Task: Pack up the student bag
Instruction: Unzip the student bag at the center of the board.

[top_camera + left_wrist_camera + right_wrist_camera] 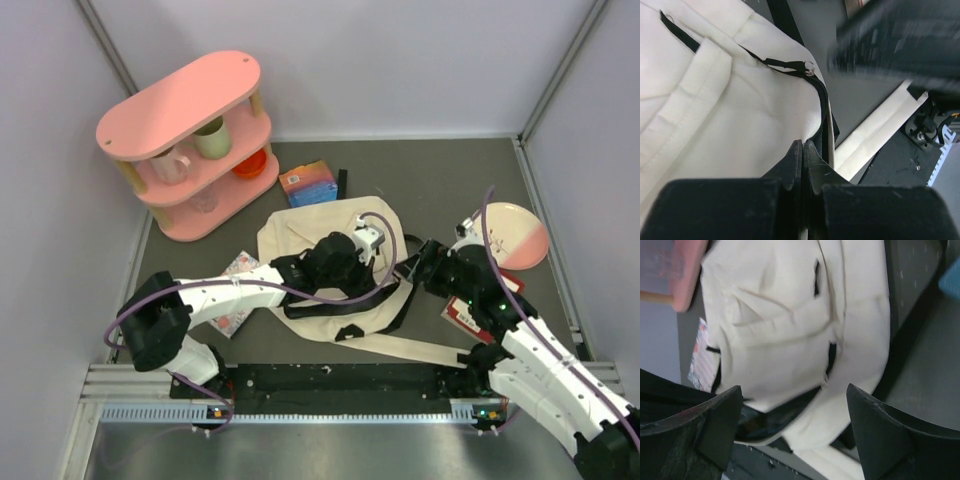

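Note:
The student bag lies flat mid-table, cream canvas with black trim and a long strap trailing toward the near edge. My left gripper sits over the bag's near right side. In the left wrist view it is shut, pinching the bag's cream edge beside the black zipper. My right gripper hovers at the bag's right edge. In the right wrist view it stands wide open with nothing held, above the bag and its dark gaping mouth.
A pink shelf with mugs and an orange bowl stands back left. A blue-orange box lies behind the bag, a pink-cream plate to the right, a red book under the right arm, a patterned packet under the left arm.

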You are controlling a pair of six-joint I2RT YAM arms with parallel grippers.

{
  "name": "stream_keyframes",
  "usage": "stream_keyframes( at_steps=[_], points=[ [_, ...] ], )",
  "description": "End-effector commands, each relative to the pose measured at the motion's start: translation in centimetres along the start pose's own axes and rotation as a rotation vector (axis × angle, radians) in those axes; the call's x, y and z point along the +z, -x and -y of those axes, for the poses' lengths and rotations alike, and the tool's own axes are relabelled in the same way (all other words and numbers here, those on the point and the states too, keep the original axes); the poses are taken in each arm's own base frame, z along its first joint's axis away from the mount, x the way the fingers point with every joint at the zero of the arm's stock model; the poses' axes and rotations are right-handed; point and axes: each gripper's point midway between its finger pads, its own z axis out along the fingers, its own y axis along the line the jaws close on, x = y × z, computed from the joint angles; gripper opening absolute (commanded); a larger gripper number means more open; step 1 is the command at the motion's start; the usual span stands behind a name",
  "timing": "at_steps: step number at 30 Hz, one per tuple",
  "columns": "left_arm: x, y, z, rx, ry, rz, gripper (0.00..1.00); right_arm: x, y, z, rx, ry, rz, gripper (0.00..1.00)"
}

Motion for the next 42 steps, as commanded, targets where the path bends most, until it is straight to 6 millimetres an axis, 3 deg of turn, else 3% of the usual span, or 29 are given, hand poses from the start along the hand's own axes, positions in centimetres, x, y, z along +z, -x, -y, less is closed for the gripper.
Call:
stream_keyframes(
  at_steps=[1,9,18,19,23,26,28,30,33,38,42],
  points=[
    [-0.4,3.7,0.2,0.011,0.004,0.073,0.00,-1.3,-5.4,1.8,0.167,-0.010,-0.182,0.80],
    [-0.5,4.3,0.0,-0.015,0.012,0.086,0.00,-1.8,-5.9,0.8,0.203,0.057,-0.199,0.70],
    [-0.9,5.1,0.4,-0.011,-0.004,0.110,0.00,-0.4,-6.8,1.6,0.251,0.034,-0.222,0.67],
    [-0.9,5.3,0.6,-0.011,-0.010,0.117,0.00,-0.1,-6.5,1.0,0.261,0.069,-0.210,0.67],
    [-1.1,5.8,0.9,-0.007,-0.019,0.130,0.00,1.4,-7.2,1.8,0.281,0.042,-0.232,0.62],
    [-1.3,6.2,0.8,0.001,-0.013,0.139,0.00,2.0,-7.0,2.2,0.262,0.016,-0.226,0.49],
    [-1.9,6.8,0.5,0.009,0.000,0.157,0.00,2.3,-6.7,3.0,0.245,-0.017,-0.196,0.28],
    [-2.7,7.4,-0.5,0.011,0.032,0.174,0.00,2.4,-7.3,4.5,0.241,-0.076,-0.195,0.00],
    [-4.4,8.7,-3.1,-0.006,0.098,0.212,0.00,2.4,-8.5,6.8,0.229,-0.152,-0.201,0.00],
    [-7.7,11.8,-7.2,-0.037,0.145,0.324,0.00,2.5,-9.5,8.9,0.223,-0.223,-0.208,0.00],
    [-8.8,13.6,-7.4,-0.006,0.123,0.347,0.00,2.8,-8.7,8.8,0.214,-0.230,-0.177,0.00]
  ],
)
